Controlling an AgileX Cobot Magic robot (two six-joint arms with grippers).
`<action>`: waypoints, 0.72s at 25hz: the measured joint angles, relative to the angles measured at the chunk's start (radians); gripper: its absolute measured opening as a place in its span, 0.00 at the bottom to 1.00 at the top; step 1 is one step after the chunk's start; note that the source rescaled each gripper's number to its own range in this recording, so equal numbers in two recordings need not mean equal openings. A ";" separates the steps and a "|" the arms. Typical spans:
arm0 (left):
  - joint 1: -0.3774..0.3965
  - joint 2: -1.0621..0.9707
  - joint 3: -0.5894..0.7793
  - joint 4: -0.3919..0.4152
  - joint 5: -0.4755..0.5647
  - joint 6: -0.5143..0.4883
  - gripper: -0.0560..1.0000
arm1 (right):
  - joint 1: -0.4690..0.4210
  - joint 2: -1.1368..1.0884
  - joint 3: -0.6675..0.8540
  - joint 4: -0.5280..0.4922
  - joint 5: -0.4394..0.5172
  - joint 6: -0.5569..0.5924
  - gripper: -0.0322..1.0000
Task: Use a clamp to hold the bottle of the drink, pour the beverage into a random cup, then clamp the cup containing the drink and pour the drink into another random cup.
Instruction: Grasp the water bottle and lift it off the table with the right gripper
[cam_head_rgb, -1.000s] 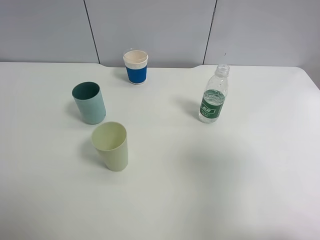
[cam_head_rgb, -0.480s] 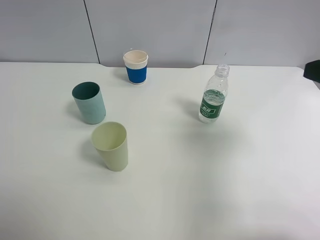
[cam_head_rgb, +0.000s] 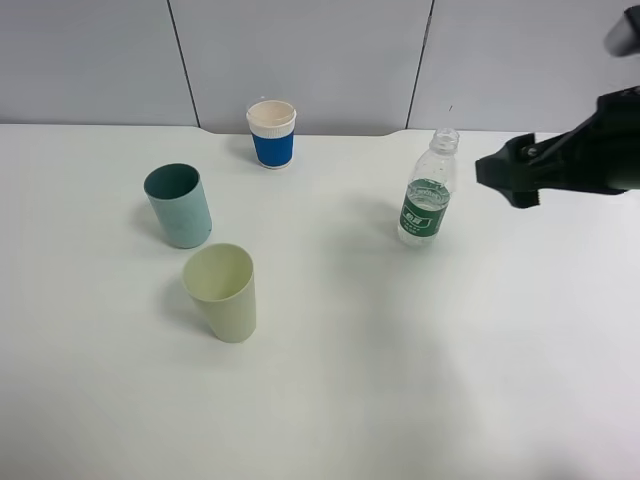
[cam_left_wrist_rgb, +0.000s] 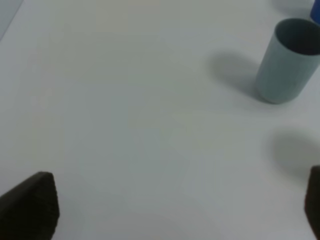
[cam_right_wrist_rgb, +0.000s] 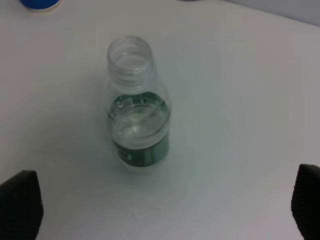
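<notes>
I note the right pincer, fully spread and empty, the nearer one, facing the upright bottle close ahead, not touching

Nothing legible. White marks on green label of small clear plastic bottle: too small, blurred to read.

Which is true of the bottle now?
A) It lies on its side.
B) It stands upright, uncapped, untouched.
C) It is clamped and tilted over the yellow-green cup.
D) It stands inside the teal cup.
B: the bottle stands upright with its neck open, and the right gripper, jaws wide apart, is off to its side without touching it.
</notes>
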 joint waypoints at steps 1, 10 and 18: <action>0.000 0.000 0.000 0.000 0.000 0.000 1.00 | 0.013 0.025 -0.001 -0.002 -0.011 0.011 1.00; 0.000 0.000 0.000 0.000 0.000 0.000 1.00 | 0.039 0.257 -0.001 -0.010 -0.082 0.049 1.00; 0.000 0.000 0.000 0.000 0.000 0.000 1.00 | 0.039 0.409 0.072 -0.053 -0.306 0.049 1.00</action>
